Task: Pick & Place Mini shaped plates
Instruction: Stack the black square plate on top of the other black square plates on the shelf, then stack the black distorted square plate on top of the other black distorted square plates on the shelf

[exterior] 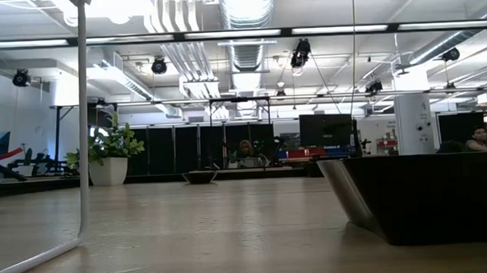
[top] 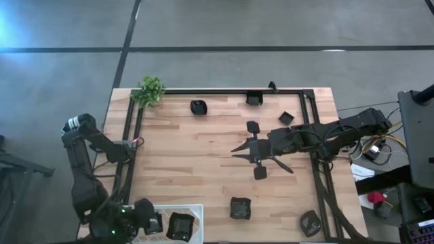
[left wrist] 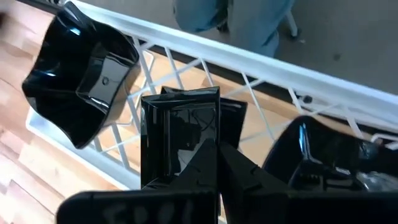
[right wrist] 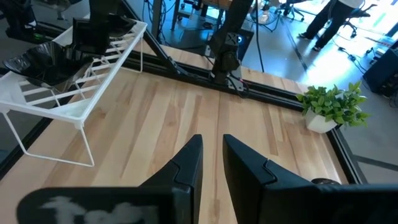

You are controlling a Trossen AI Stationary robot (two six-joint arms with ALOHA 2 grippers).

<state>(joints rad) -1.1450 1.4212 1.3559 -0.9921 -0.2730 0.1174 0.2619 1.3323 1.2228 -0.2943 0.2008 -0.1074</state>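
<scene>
Several glossy black mini plates lie flat on the wooden table: one (top: 198,107) near the far edge, one (top: 286,118) by the right rail, one (top: 239,208) near the front. My left gripper (left wrist: 217,163) is at the near left corner over a white wire rack (top: 196,207), shut on a square plate (left wrist: 177,134). A petal-edged plate (left wrist: 81,78) and a round one (left wrist: 317,155) lie in the rack. My right gripper (right wrist: 211,142) hovers over the table's middle, pointing left, open by a narrow gap and holding nothing. My left gripper holds the square plate by one side wall (left wrist: 216,121), pinched with one finger (left wrist: 202,165) on the inner face and the other (left wrist: 249,177) on the outer face. The plate is held open side up, slightly tilted, over the rack's wires; whether it rests on them I cannot tell.
A small green plant (top: 149,90) stands at the far left corner. Black rails (top: 203,91) frame the table. In the low view a dark plate (exterior: 419,199) sits close on the right and a rack leg (exterior: 81,143) on the left. A person's legs (left wrist: 230,18) show beyond the rack.
</scene>
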